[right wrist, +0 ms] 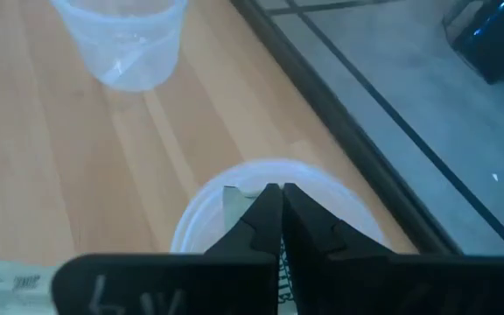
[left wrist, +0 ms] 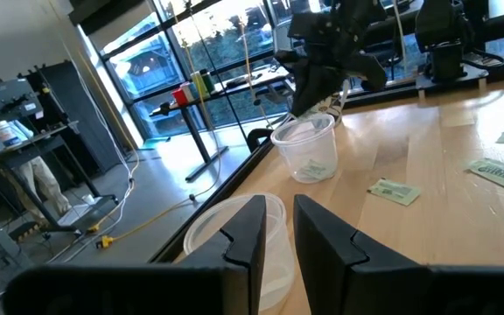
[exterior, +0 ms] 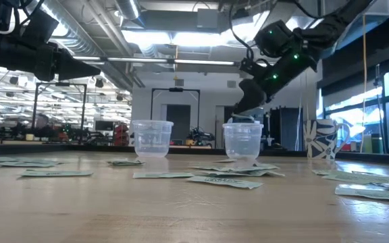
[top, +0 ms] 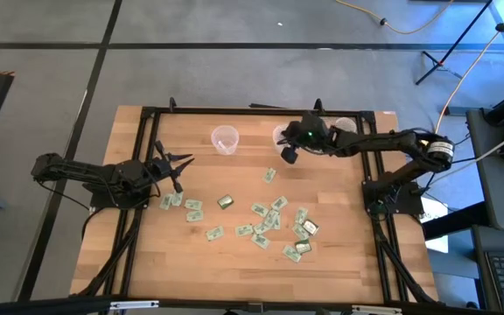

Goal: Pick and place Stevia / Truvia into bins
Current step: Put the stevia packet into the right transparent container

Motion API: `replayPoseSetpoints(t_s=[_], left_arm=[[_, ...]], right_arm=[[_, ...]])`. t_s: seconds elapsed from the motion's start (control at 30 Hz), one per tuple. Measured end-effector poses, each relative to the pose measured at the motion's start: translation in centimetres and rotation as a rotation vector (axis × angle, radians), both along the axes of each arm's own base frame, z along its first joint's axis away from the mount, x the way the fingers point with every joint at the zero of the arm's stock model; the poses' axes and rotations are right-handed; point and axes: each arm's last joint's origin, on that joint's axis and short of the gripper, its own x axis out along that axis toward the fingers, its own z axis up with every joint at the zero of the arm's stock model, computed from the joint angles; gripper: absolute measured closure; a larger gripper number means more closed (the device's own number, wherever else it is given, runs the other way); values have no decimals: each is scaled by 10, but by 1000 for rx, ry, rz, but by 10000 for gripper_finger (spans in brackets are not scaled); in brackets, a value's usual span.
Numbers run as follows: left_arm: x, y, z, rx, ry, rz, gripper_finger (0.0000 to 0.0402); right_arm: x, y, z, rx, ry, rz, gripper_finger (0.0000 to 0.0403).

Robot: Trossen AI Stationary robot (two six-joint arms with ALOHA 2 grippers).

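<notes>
Stevia / Truvia sachet sits clamped in right pincer, directly over right-hand bin. Risk: flat paper sticks to a pad or catches the rim on release, dropping onto bench w/ the other sachets. Left pincer waits part-apart, empty, near other bin, well apart from right pincer.
</notes>
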Motion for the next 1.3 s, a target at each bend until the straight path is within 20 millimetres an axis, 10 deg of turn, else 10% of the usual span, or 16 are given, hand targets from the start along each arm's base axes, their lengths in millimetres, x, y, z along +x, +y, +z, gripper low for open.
replayPoseSetpoints(t_s=[1.3], left_arm=[[0,0,0,0,0,0,345]], right_arm=[[-4,2,-6,-10,-81,-16,362]])
